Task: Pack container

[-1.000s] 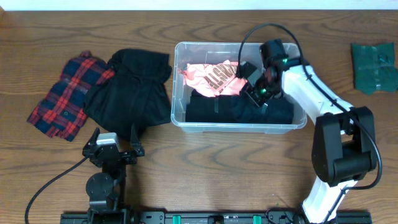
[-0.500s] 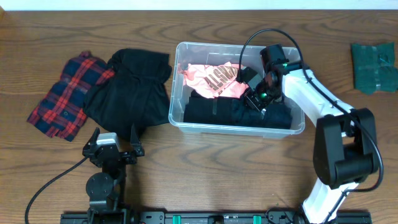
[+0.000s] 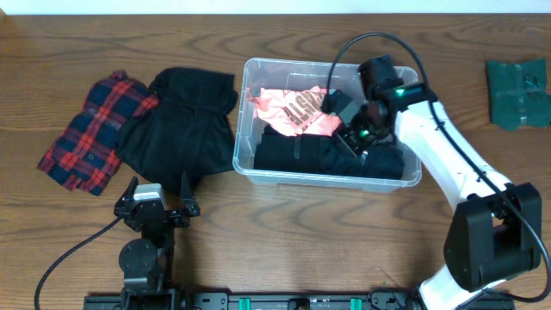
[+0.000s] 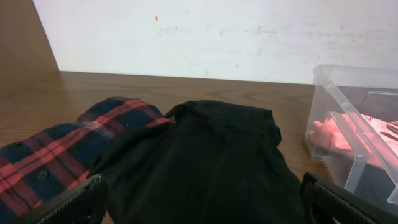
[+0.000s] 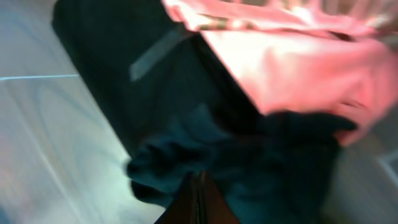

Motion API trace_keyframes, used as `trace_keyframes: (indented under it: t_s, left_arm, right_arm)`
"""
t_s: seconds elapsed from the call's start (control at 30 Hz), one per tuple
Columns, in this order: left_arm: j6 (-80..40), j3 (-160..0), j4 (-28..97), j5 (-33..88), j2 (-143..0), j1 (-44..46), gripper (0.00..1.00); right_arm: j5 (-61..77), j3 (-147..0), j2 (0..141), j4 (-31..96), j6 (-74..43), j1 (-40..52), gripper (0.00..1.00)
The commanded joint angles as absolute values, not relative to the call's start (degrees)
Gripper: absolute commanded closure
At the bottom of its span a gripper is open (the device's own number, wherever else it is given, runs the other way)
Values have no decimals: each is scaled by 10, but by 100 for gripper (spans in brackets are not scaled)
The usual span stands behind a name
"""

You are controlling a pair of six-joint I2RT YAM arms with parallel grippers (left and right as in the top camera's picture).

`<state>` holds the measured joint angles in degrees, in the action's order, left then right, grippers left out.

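Note:
The container [image 3: 244, 129] is a clear bin at the table's centre; it also shows in the left wrist view [image 4: 348, 106]. It holds a pink garment [image 3: 293, 108] and a folded black garment [image 3: 301, 153]. My right gripper [image 3: 355, 138] is down inside the bin at its right half. In the right wrist view the gripper [image 5: 199, 196] is shut, with bunched dark cloth [image 5: 249, 162] at its tips and the pink garment [image 5: 298, 62] beyond. My left gripper [image 3: 155, 207] rests open near the front left; in its own view [image 4: 202, 208] nothing is between its fingers.
A black garment [image 3: 185, 120] and a red plaid shirt [image 3: 95, 129] lie left of the bin; both show in the left wrist view, black garment [image 4: 205, 162] and plaid shirt [image 4: 56, 155]. A folded dark green cloth [image 3: 516, 90] lies at the far right.
The right arm's elbow has swung to the right and the gripper has shifted slightly inside the bin. The bin's front right corner has slid a little toward the front. The left arm is still.

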<state>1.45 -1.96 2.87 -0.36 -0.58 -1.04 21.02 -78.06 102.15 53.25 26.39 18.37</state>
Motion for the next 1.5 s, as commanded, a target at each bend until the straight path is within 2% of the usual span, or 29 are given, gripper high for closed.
trace_keyframes:
  t_s: [0.0, 0.3, 0.53, 0.63, 0.73, 0.9, 1.07, 1.17, 1.27, 1.33, 1.37, 1.47]
  left_arm:
    - [12, -2, 40, -6, -2, -13, 2]
    - [12, -2, 40, -6, -2, -13, 2]
    - [12, -2, 40, -6, -2, -13, 2]
    - [12, -2, 40, -6, -2, -13, 2]
    - [12, -2, 40, -6, -2, -13, 2]
    - [12, -2, 40, -6, -2, -13, 2]
    - [12, -2, 40, -6, -2, -13, 2]
    - [12, -2, 40, -6, -2, -13, 2]
    - [12, -2, 40, -6, -2, -13, 2]
    - [12, -2, 40, -6, -2, -13, 2]
    - [12, -2, 40, -6, -2, -13, 2]
    - [12, -2, 40, -6, -2, -13, 2]
  right_arm:
    - [215, -775, 1014, 532, 262, 203, 97]
    - [141, -715, 1014, 500, 262, 214, 95]
    - [135, -635, 1014, 398, 262, 214, 88]
    - [135, -615, 1014, 373, 262, 214, 76]
    - [135, -613, 1014, 365, 262, 214, 72]
    - [136, -648, 1011, 381, 256, 214, 58]
    - [135, -739, 990, 479, 253, 214, 54]
    - [119, -792, 970, 544, 224, 209, 58]
    - [57, -811, 949, 582, 180, 197, 71]
    - [12, -810, 942, 596, 145, 183, 87]
    - [-5, -810, 941, 605, 123, 174, 99]
    - [-10, -805, 941, 627, 67, 144, 99]
